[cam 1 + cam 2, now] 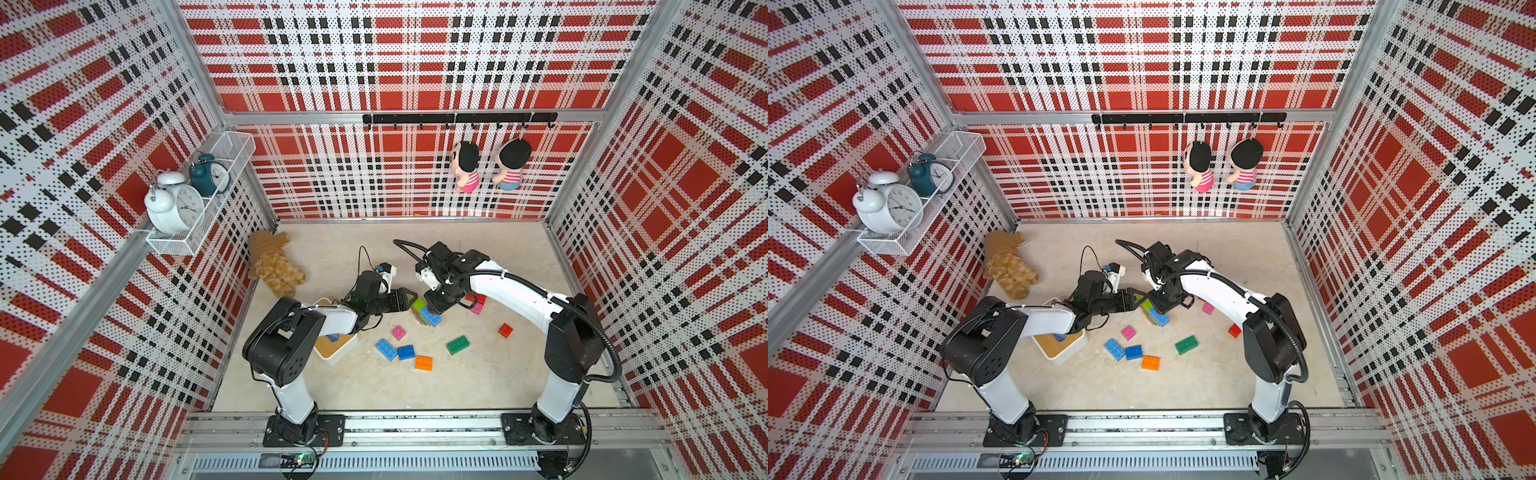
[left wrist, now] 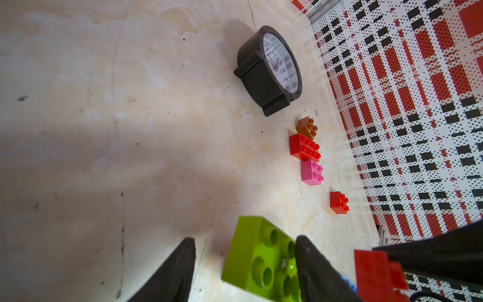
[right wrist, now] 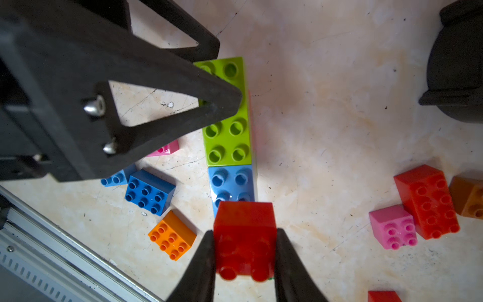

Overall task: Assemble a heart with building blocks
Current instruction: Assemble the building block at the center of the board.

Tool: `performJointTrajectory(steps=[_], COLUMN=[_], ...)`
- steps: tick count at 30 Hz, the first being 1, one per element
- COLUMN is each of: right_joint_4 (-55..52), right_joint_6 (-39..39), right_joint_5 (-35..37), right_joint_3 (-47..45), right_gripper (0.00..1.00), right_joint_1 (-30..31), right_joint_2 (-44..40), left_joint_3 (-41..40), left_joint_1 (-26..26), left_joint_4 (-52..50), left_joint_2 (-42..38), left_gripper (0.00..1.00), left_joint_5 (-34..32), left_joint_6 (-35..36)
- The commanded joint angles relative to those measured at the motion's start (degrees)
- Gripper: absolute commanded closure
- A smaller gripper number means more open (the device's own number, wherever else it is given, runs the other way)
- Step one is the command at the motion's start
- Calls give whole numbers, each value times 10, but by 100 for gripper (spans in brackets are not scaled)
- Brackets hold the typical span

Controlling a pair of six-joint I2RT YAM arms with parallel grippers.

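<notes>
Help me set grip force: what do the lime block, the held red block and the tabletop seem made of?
The lime block: hard moulded plastic; glossy highlights on studs. The red block: likely the same plastic, smooth sheen. The tabletop: matte, scuffed, marbled; stone or laminate, unclear.

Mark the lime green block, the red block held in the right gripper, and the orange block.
lime green block (image 3: 227, 141): right wrist view, on its studded top.
held red block (image 3: 244, 222): right wrist view, on its plain face.
orange block (image 3: 172, 236): right wrist view, on its studded top.
</notes>
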Motion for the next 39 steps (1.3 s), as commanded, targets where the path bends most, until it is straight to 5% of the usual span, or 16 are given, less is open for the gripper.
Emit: performJointTrajectory(steps=[1,17,39], right_joint_4=[-9,-24,-30], right_joint_6=[-11,-19,0], right_joint_5=[-10,-28,52], right_joint_3=[15,16,-6], right_gripper=[100,100,100], right_joint_1=[6,13,30], right_joint_2=[14,31,73], left_joint_3=[-1,-10,-14], left_joint_1=[-3,-4,-1], left_joint_4=[10,10,10], left_joint_2=[7,4,4], left_gripper=[37,38,41], left_joint_5=[-2,-7,-10], left_joint_6=[4,4,4])
